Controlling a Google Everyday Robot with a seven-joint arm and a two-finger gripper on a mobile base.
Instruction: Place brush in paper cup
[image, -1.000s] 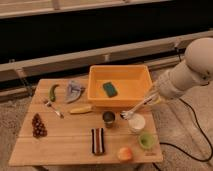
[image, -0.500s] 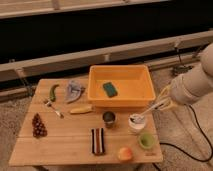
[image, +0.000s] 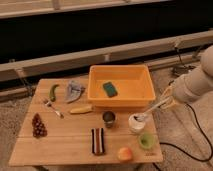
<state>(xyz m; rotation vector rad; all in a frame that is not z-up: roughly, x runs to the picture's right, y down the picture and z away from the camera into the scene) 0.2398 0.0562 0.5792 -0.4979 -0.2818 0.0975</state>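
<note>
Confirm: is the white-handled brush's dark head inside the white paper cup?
Inside: white-handled brush slants from gripper at right into white paper cup.

No readable text or labels anywhere.

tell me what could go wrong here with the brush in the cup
The gripper, shut on the brush, holds it at a slant with the head in the paper cup. On release, the long handle might tip the cup over. The cup stands near the table's front right corner, beside the green cup and metal cup, which a spill could hit.
</note>
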